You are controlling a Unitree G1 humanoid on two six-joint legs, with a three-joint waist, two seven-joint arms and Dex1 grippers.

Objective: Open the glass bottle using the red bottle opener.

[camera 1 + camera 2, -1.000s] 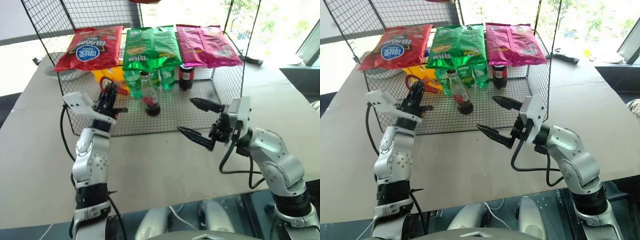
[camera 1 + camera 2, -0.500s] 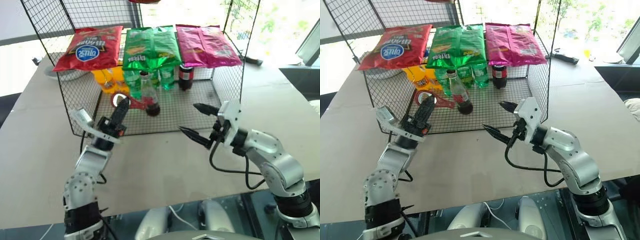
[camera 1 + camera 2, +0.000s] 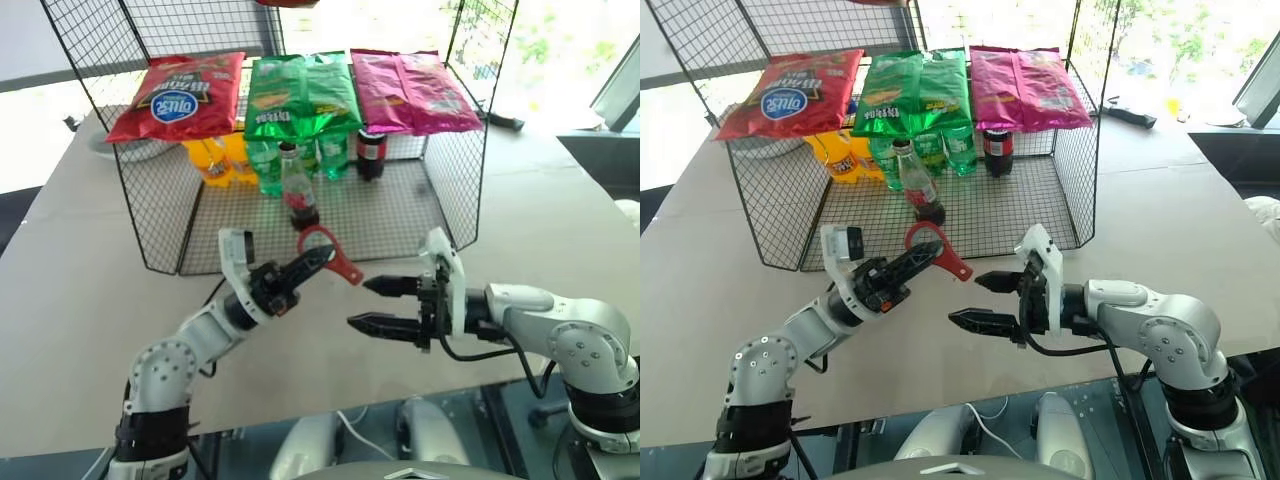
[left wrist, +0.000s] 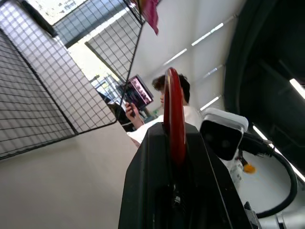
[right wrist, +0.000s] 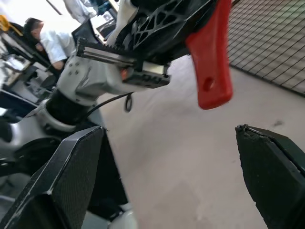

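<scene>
The glass bottle (image 3: pixel 298 192), clear with dark cola and a red label, stands upright on the mesh floor of the wire cage (image 3: pixel 400 210), near its front. My left gripper (image 3: pixel 312 262) hovers over the table in front of the cage, pointing right, shut on the red bottle opener (image 3: pixel 328 252). The opener's loop head points up toward the cage and its handle end (image 5: pixel 209 71) sticks out to the right. My right gripper (image 3: pixel 358 304) is open, level and pointing left, with its fingertips (image 3: pixel 372 286) just right of and below the handle, not touching it.
Green plastic bottles (image 3: pixel 265 165), orange bottles (image 3: pixel 212 155) and a squat dark bottle with a red label (image 3: pixel 371 152) stand at the back of the cage. Chip bags (image 3: pixel 300 92) lie on its top shelf. A white bowl (image 3: pixel 120 148) sits to the left of the cage. A person (image 5: pixel 50 40) is in the background.
My left gripper came out of the cage toward the front and right, rolling the opener over with it. The right gripper sank, pulled back and turned to point left, staying open.
</scene>
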